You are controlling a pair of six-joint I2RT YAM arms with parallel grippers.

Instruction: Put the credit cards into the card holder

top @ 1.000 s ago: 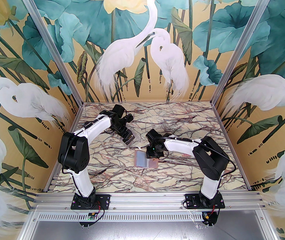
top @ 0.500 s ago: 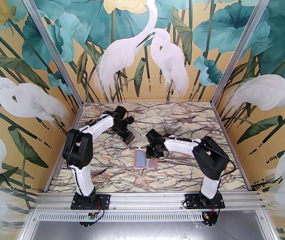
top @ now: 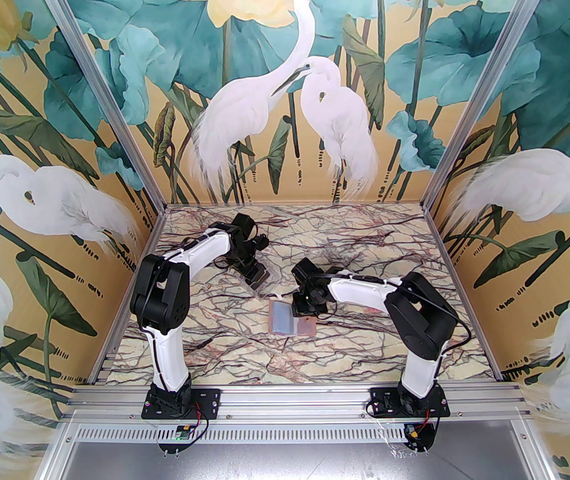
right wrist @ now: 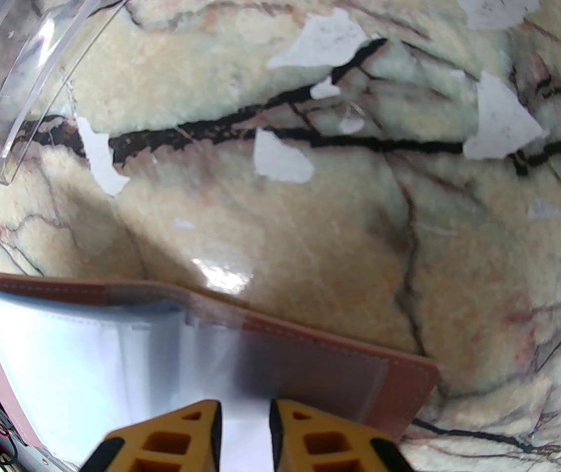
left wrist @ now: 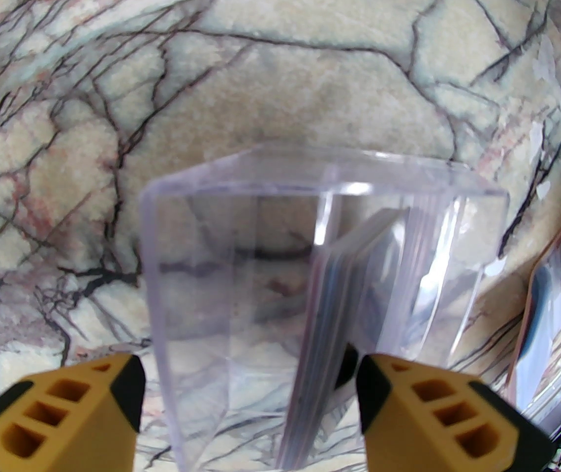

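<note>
Left gripper (left wrist: 246,396): its jaws stood wide apart with nothing clamped between them, poised at the near end of the clear box (left wrist: 241,263).
Left fingertips (left wrist: 64,421): one yellow tip sat outside the box's side wall; the other sat just beside the edge of the card stack.
Credit cards (left wrist: 329,322): a thin stack stood on edge inside the clear box, tilted, between the left gripper's fingers and much closer to one of them. Reddish and dark edges showed, but the faces could not be read through the plastic.
Clear box: it rested on the marble-patterned table (right wrist: 310,214) and ran straight ahead from the left gripper's tips.
Right gripper (right wrist: 245,426): its jaws were narrow, with only a slim gap between the tips. Whether they pinched a sleeve could not be told.
Card holder (right wrist: 339,352): it lay open and flat on the table directly beneath the right gripper, its dusty-pink cover reaching ahead of the tips and out to both sides. From the left gripper it was off to one side, near the box but apart from it.
Sleeves (right wrist: 88,352): pale grey-blue and clear, they faced up under and beside the right gripper's tips.
White patches (right wrist: 499,121): torn-looking spots on the table surface lay well ahead of the right gripper.
</note>
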